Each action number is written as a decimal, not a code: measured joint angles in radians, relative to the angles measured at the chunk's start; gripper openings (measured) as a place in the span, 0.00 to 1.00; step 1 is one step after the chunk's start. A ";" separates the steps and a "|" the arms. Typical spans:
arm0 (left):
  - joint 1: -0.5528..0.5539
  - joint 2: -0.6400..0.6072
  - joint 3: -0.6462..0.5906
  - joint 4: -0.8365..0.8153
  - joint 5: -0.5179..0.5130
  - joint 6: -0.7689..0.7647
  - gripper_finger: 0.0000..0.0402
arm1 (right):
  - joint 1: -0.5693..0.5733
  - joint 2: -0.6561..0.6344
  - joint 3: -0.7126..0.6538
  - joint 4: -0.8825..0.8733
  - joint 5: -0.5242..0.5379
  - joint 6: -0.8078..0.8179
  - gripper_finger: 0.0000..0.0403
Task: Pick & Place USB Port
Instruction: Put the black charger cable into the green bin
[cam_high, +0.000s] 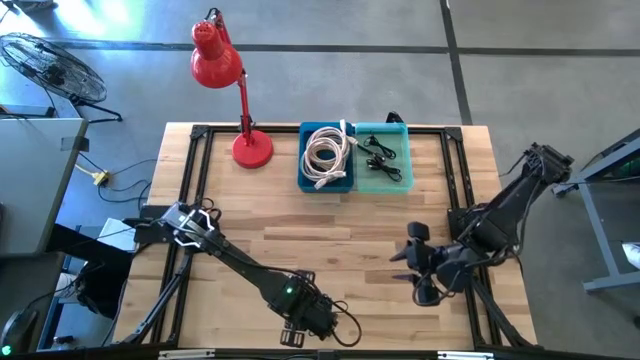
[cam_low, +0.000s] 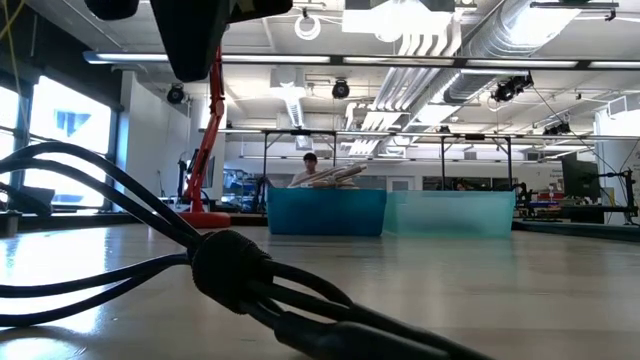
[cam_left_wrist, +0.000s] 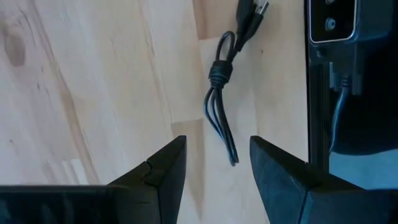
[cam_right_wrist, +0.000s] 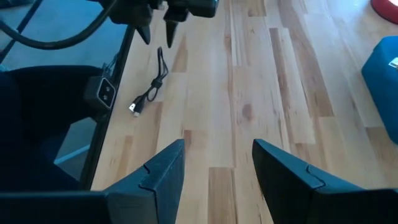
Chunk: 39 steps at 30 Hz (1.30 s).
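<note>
Mostly hidden in the high view: the black USB cable (cam_left_wrist: 222, 93) is lost under the left arm at the table's near edge. It is seen clearly in the left wrist view, lying flat on the wooden table (cam_high: 350, 235), bundled with a knot at mid-length, its plug end cut off by the frame edge. In the right wrist view the cable (cam_right_wrist: 149, 90) is small, plug detail hard to make out. In the low view it fills the foreground, blurred, blocking part of the table.

Left tool (cam_left_wrist: 211, 168) is held over the cable's loop end, fingers parted, nothing gripped; the cable end is seen between the fingers, contact cannot be told. Right tool (cam_right_wrist: 217, 168) is held open and empty, well apart from the cable, on the table's right side.

At the far edge of the table, a blue bin (cam_high: 326, 160) with coiled white cables and a teal bin (cam_high: 384, 160) with dark cables are set touching side by side; a red lamp (cam_high: 225, 80) is placed beside the blue bin. Grey concrete floor and a fan (cam_high: 50, 65) are seen around the table. A person (cam_low: 308, 165) is partly visible behind the bins in the low view.
</note>
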 joint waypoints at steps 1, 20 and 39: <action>0.000 0.000 0.000 0.000 0.000 0.000 0.43 | 0.006 0.000 0.000 0.000 0.007 0.000 0.45; 0.020 0.000 -0.118 0.116 0.082 0.026 0.43 | 0.037 0.017 0.000 0.001 0.038 0.011 0.45; 0.027 -0.002 -0.199 0.227 0.116 0.015 0.43 | 0.037 0.119 0.000 0.072 -0.028 0.033 0.45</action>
